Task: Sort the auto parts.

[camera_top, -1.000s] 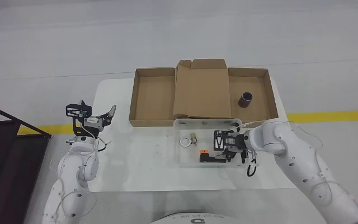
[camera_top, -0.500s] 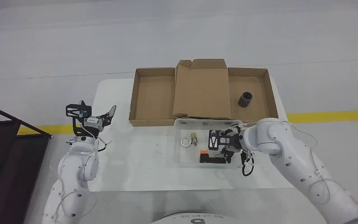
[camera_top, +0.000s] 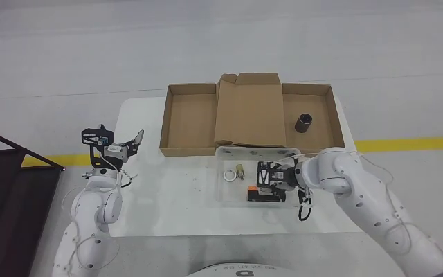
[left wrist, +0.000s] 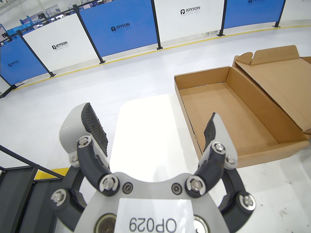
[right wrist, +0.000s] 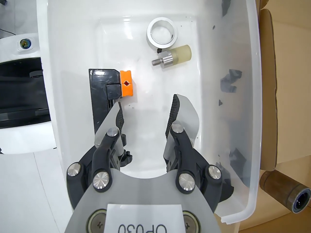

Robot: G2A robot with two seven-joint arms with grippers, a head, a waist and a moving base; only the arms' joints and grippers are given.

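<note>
Black plastic part (right wrist: 100, 90) with orange clip (right wrist: 126, 83) lies in the clear bin (right wrist: 254, 93); likely rigid and light. Right tool (right wrist: 147, 103) stands half open at its edge; grip across the narrow body. Left tool (left wrist: 150, 110) is wide, empty, above the tabletop (left wrist: 145, 132).

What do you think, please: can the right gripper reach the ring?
Probably yes: the right gripper is open inside the bin, nothing covers the ring, though the stud lies close beside it.

The floor (camera_top: 208, 41) is pale grey and glossy, with a yellow line (camera_top: 401, 144) across it. Blue and white partition panels (left wrist: 126, 32) (on black posts) stand beyond the white table (camera_top: 173, 208).
</note>
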